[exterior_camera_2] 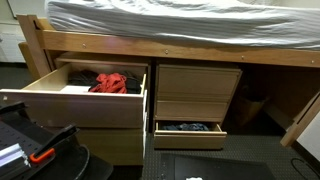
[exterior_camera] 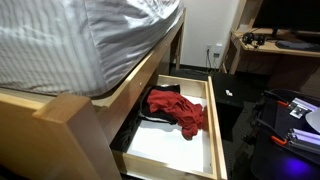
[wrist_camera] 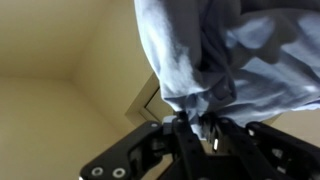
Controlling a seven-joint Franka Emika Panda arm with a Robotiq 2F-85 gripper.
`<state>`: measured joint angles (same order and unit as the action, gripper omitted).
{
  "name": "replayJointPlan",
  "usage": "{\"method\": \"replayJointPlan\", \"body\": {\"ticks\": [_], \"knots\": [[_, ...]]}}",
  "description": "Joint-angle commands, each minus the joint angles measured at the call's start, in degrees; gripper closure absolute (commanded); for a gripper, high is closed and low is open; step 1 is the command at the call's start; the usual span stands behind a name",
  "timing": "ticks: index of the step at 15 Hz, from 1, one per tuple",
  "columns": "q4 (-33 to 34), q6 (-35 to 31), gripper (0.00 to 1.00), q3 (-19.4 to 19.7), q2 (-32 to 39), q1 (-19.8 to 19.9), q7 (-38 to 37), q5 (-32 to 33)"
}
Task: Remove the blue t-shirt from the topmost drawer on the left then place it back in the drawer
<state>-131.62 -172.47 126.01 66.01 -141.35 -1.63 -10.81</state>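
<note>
In the wrist view my gripper (wrist_camera: 195, 126) is shut on a bunched fold of the light blue t-shirt (wrist_camera: 235, 50), which fills the upper right of the picture; beige wall and ceiling show behind it. The topmost left drawer (exterior_camera_2: 40, 100) stands pulled open in both exterior views, its pale wooden side also showing here (exterior_camera: 214, 120). Inside it lies a red garment (exterior_camera: 180, 108), also seen from the front (exterior_camera_2: 112, 83), over something dark. Neither the gripper nor the blue t-shirt shows in the exterior views.
A bed with a striped grey cover (exterior_camera: 70, 40) overhangs the open drawer. A lower drawer on the other side (exterior_camera_2: 188, 128) is open with dark clothes inside. Black equipment (exterior_camera_2: 40, 150) stands in front of the drawers. A desk (exterior_camera: 275, 45) stands at the back.
</note>
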Motion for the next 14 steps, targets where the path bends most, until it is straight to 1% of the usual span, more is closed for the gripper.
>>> {"method": "replayJointPlan", "body": {"ticks": [1, 3, 4, 5, 6, 8, 9, 10, 12, 13, 14], "knots": [[6.2, 0.1, 0.95, 2.1, -9.9, 0.6, 1.6, 0.6], [9.3, -0.2, 0.95, 2.6, -16.3, -0.1, 2.4, -1.5], [12.8, 3.5, 0.95, 5.7, -19.2, -2.5, 2.9, -0.5], [15.0, 4.4, 0.95, 5.9, -22.5, -2.5, 4.0, -1.6], [17.4, 6.6, 0.95, 6.6, -25.3, -2.5, 3.1, -1.1], [22.7, 10.9, 0.95, 6.4, -32.0, -1.3, 3.7, -1.5], [23.6, 10.3, 0.95, 4.0, -35.8, 0.9, 3.7, -1.9], [24.9, 10.7, 0.95, 3.3, -39.3, 1.0, 4.7, -2.7], [27.5, 12.9, 0.95, 0.3, -46.5, 3.3, 5.6, -2.1], [28.7, 14.4, 0.95, -2.0, -50.2, 5.3, 6.4, -1.9], [29.3, 15.2, 0.95, -2.7, -54.4, 5.2, 6.1, 0.4]]}}
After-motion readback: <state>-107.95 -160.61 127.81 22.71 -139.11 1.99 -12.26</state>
